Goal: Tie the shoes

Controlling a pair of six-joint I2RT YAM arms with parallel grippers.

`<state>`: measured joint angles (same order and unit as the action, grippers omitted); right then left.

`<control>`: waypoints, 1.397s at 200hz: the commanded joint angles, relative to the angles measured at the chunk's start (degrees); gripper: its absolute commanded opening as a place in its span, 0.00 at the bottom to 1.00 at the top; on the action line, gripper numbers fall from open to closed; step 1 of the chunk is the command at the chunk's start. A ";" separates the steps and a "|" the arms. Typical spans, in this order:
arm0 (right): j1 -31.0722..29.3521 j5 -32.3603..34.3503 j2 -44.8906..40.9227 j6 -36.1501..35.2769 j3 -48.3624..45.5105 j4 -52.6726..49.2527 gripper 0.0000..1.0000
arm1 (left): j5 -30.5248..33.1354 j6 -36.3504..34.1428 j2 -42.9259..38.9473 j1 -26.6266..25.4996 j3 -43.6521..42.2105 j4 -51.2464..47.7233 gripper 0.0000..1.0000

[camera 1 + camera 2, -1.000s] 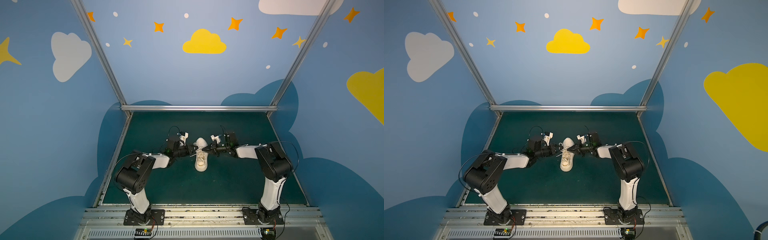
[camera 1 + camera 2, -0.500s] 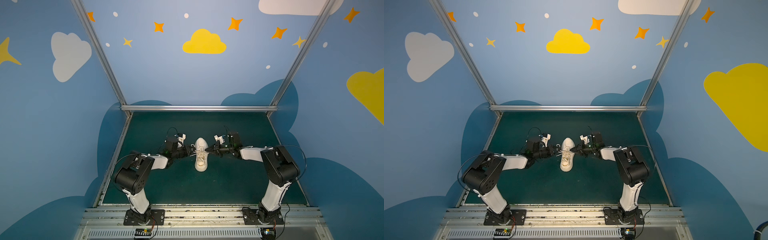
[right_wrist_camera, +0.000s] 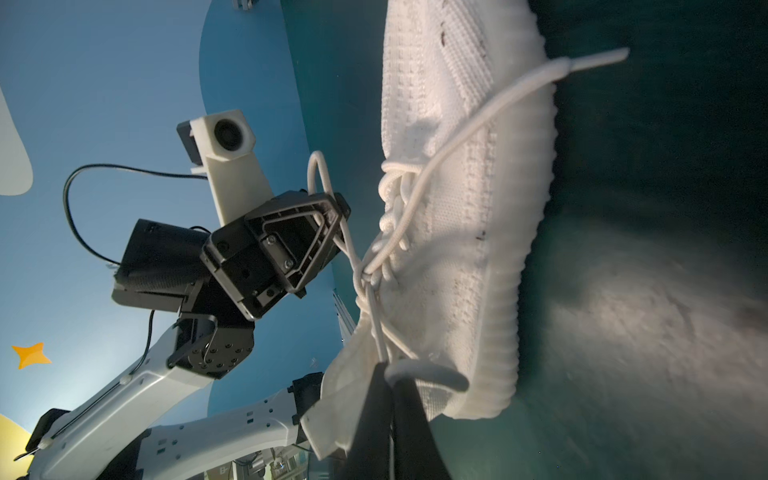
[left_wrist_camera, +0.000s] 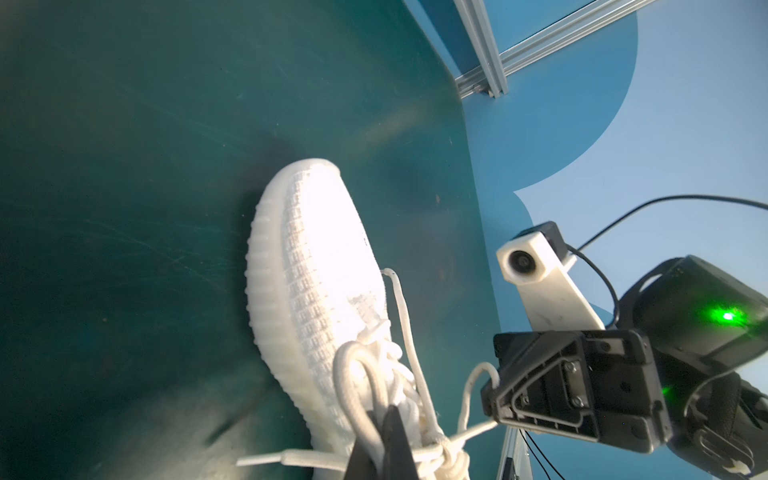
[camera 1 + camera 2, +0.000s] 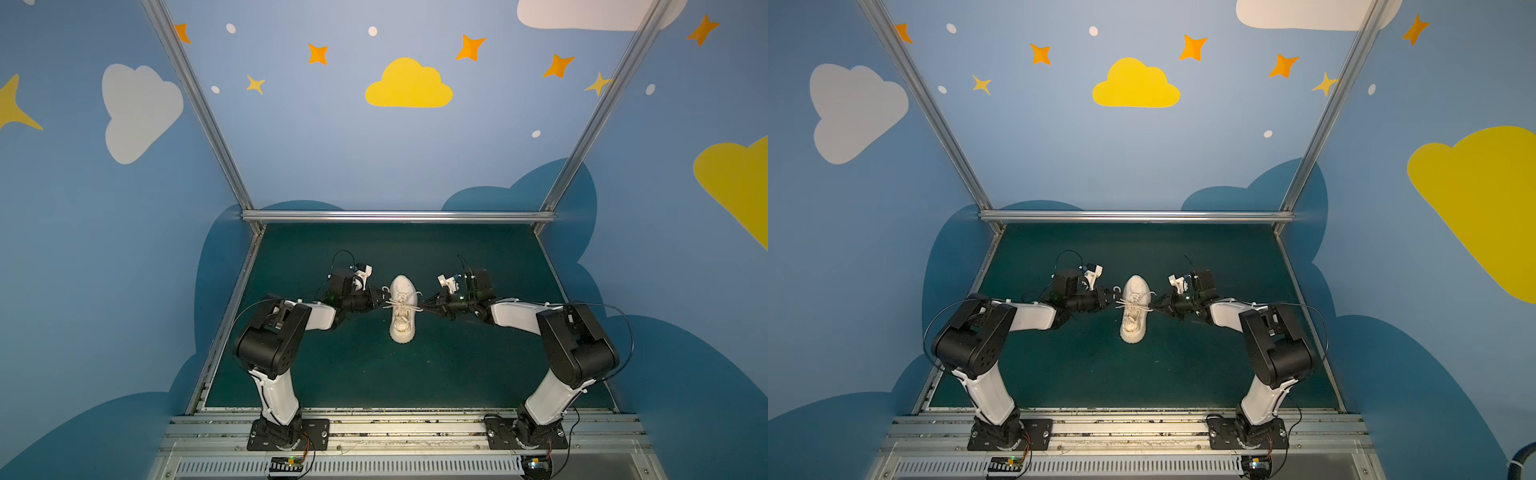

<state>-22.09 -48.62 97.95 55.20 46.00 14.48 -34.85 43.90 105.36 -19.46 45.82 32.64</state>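
We see a small white sneaker (image 5: 402, 309) resting on its sole in the middle of a dark green mat (image 5: 457, 374), toe at 12 o'clock and heel at 6. The left gripper (image 5: 380, 300) sits at the shoe's 9 o'clock and the right gripper (image 5: 428, 308) at its 3 o'clock. Each one has its jaws pressed together on a loop of the laces (image 5: 402, 302), which stretch sideways from a knot (image 3: 365, 272) over the tongue.

In the left wrist view, that arm's own dark fingers (image 4: 395, 440) hide part of the knot. A loose lace end (image 5: 417, 294) points toward 2 o'clock. A silver rail (image 5: 399, 216) edges the mat at 12 o'clock. Blue walls (image 5: 311, 145) painted with clouds and stars stand on three sides.
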 commanded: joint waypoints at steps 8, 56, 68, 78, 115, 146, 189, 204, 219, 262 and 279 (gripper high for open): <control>1.30 0.54 -2.57 -2.00 -1.43 -3.29 0.00 | -1.23 -2.25 2.10 1.61 1.85 -1.64 0.03; 1.93 1.80 -4.26 -3.36 -2.98 -5.61 0.00 | 0.19 -4.88 2.59 2.45 2.96 -4.82 0.03; 2.05 1.75 -4.25 -3.25 -3.29 -5.60 0.00 | 0.01 -4.78 3.02 2.75 2.88 -4.51 0.03; 2.06 2.19 -4.48 -3.31 -3.76 -5.72 0.00 | -0.49 -4.83 3.63 3.16 3.11 -4.21 0.03; 2.11 3.26 -5.31 -3.65 -4.76 -5.95 0.00 | -1.14 -5.05 5.11 3.74 4.03 -4.17 0.03; 2.22 3.88 -5.84 -4.26 -4.87 -6.86 0.00 | -1.50 -5.23 5.64 4.52 4.38 -4.23 0.03; 2.57 4.50 -5.84 -4.74 -5.32 -8.07 0.00 | -3.77 -4.58 7.27 5.38 5.02 -2.87 0.03; 2.83 4.51 -5.50 -4.67 -5.37 -8.52 0.00 | -3.61 -4.69 7.33 5.37 5.08 -3.08 0.03; 2.90 4.64 -5.47 -4.65 -5.73 -8.37 0.00 | -2.88 -4.88 7.31 5.49 4.92 -3.13 0.03; 3.48 4.68 -5.50 -5.10 -6.45 -9.09 0.00 | -2.78 -4.89 8.15 5.87 5.42 -3.35 0.03; 3.54 4.63 -5.49 -5.01 -6.87 -8.97 0.00 | -2.94 -4.71 8.43 6.11 5.45 -3.06 0.03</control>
<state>-20.21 -45.43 93.82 51.22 41.08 10.44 -42.94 40.12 111.81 -16.73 50.54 29.65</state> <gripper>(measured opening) 0.047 0.048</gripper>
